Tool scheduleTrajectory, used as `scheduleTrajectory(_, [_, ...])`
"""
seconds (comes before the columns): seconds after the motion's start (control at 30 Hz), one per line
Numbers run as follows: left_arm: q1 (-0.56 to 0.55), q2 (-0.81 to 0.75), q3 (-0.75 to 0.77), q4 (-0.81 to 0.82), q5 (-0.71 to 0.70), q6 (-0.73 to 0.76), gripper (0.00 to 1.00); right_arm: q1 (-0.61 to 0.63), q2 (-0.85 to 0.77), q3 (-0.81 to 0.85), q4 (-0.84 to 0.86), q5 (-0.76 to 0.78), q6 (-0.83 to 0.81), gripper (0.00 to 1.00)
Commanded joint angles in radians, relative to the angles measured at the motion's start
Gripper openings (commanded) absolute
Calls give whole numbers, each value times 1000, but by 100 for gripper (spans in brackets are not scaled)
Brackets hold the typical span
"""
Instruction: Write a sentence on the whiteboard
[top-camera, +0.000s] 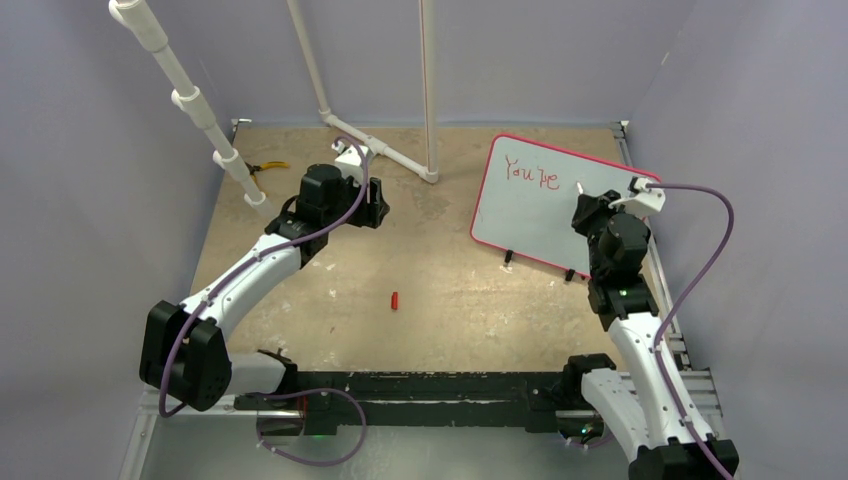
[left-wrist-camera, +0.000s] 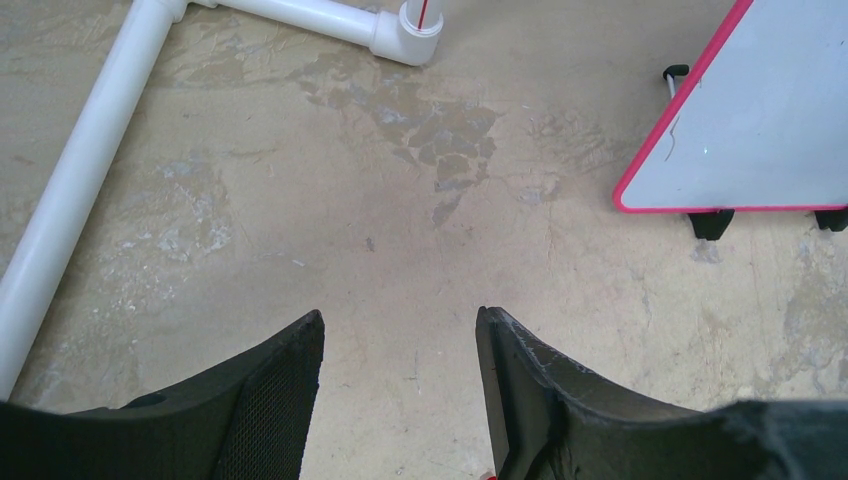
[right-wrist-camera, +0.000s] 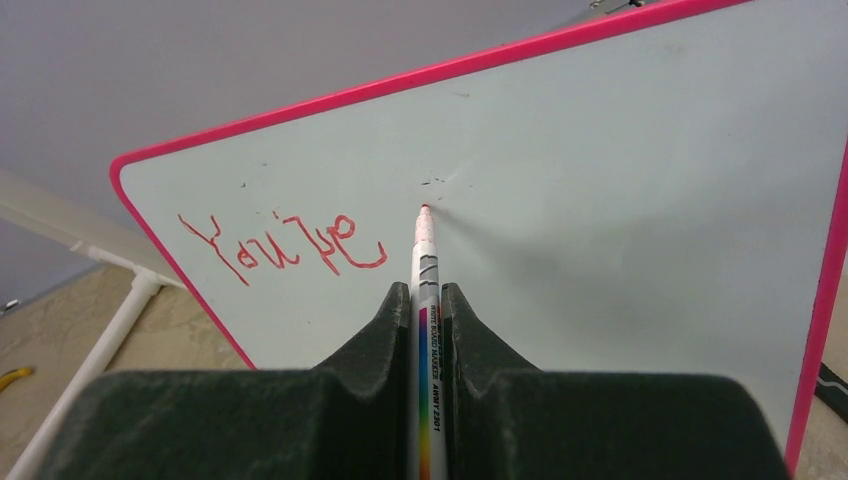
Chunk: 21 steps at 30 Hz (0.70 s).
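Whiteboard (top-camera: 545, 225), standing at table's far right: sentence (top-camera: 530, 174) part-written, one red word, "You're"; rest outstanding. Right gripper (right-wrist-camera: 428, 292): clamped on marker (right-wrist-camera: 424, 250), tip at board. Left gripper (left-wrist-camera: 400, 335): jaws apart, empty.

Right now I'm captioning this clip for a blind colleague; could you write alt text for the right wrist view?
The right gripper is shut on a white marker pen with a rainbow-striped label, its reddish tip at or just off a white board with a pink-red frame. Red handwriting reading roughly "You're" sits left of the tip.
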<state>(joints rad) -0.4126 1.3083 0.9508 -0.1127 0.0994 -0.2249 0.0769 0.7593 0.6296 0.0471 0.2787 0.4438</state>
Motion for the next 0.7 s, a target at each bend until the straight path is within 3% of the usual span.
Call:
scheduleTrajectory(0.0, [6,-37,-3,34,-7,2,57,-7,7,4,53,16,-23,0])
scheduleTrajectory(0.4, [6,-38,-4,36,-3,1,57,-7,49,7,44,-50,-37,0])
scheduleTrajectory(0.67, [6,-39,-4,38,2,-2,57,-7,24,5,-1,-4,-17,0])
